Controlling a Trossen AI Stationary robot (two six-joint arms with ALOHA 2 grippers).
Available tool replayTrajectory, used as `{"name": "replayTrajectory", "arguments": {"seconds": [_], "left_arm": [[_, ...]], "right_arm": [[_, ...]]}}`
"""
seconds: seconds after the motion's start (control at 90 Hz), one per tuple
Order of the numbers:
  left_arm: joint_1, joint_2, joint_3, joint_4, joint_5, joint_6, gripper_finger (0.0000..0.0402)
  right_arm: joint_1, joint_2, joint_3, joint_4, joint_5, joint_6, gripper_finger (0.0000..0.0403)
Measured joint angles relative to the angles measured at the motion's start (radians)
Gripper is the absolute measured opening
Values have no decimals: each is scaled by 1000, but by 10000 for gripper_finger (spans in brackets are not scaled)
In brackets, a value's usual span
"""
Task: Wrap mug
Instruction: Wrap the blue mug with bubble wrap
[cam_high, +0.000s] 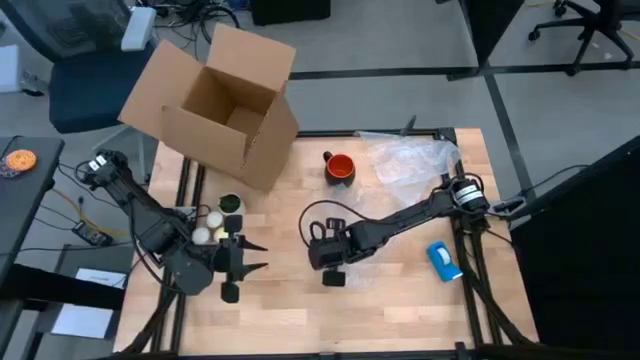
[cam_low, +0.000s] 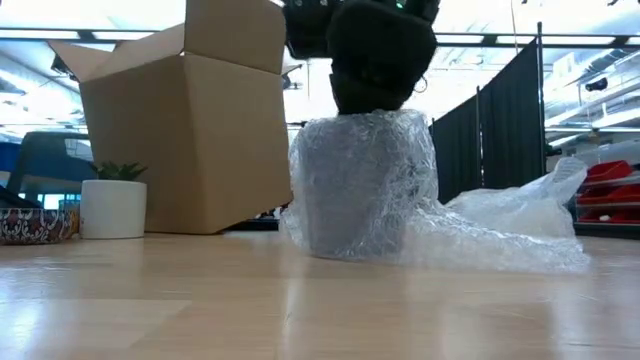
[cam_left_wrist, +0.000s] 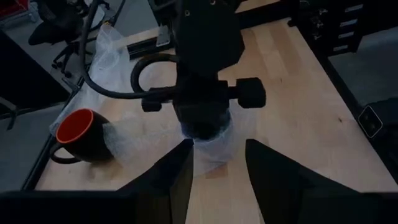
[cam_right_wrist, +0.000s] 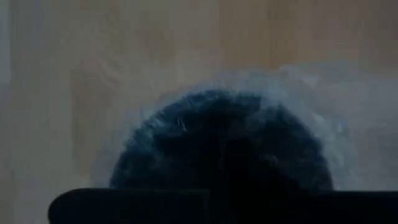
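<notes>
At the near side of the surface (cam_high: 400, 310): left gripper (cam_high: 256, 257), jaws apart and holding nothing, aimed across at the other arm.
Just beyond it: right gripper (cam_high: 331, 262) pressed down from above onto a grey cylindrical bundle in clear bubble wrap (cam_low: 362, 185); its grip cannot be told.
Mid-surface: small round black mug with an orange-red inside (cam_high: 340, 168), upright and bare, dark handle out to one side, touching the edge of a loose clear plastic sheet (cam_high: 415, 160).
Handling: probably a stiff, slick glazed ceramic with some weight (chips if knocked); best taken across the rim or by the handle.
Far corner: open brown cardboard box (cam_high: 220, 105).
</notes>
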Motion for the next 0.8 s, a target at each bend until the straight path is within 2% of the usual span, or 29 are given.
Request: {"name": "replayTrajectory", "arguments": {"seconds": [0.189,0.478,0.622,0.8], "left_arm": [[1,0,0,1,0,0,129],[1,0,0,0,0,-2,129],[1,0,0,-2,0,-2,129],[1,0,0,-2,0,-3,129]], "right_arm": [[27,0,103,-105,28,-30,0],[76,0,249,-384,246,-33,0],[91,-1,282,-589,332,57,0],[87,-1,277,-790,347,214,0]]}}
